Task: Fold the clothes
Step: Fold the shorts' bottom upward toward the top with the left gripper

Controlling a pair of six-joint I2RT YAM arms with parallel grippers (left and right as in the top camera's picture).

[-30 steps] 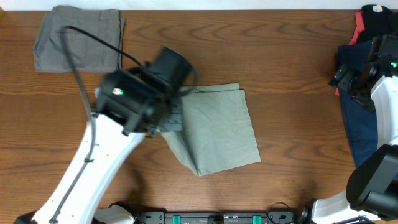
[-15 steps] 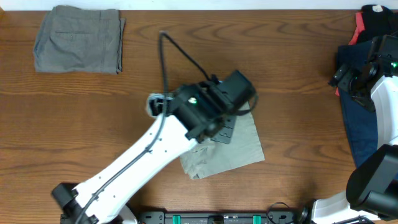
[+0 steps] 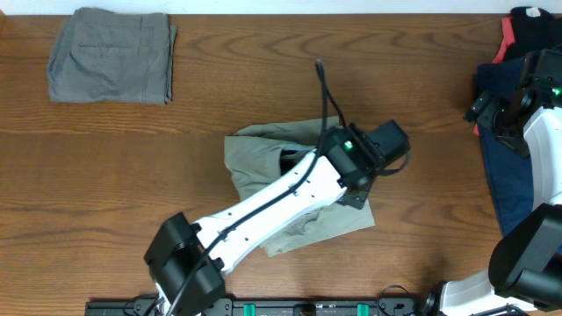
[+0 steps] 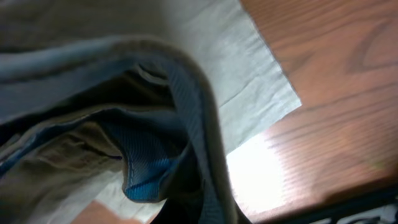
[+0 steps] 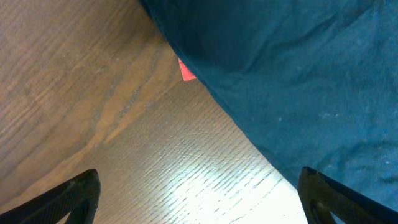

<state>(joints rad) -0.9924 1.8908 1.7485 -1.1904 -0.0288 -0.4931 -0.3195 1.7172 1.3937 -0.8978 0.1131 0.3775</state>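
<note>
The shorts (image 3: 255,158) lie in the middle of the surface (image 3: 421,228), a little toward the near edge. The left arm (image 3: 281,197) reaches from the near left corner and stretches across them, so its end is above their right part. Under the arm a fold of the shorts stands up from the flat layer, which spreads to the right and nearer. The other shorts (image 3: 110,54) lie in the far left corner, well apart. A garment (image 3: 505,189) lies along the right edge, with more clothes (image 3: 527,26) behind it in the far right corner. The right hand (image 5: 199,199) hangs over the left border of this garment, with bare surface to its left.
</note>
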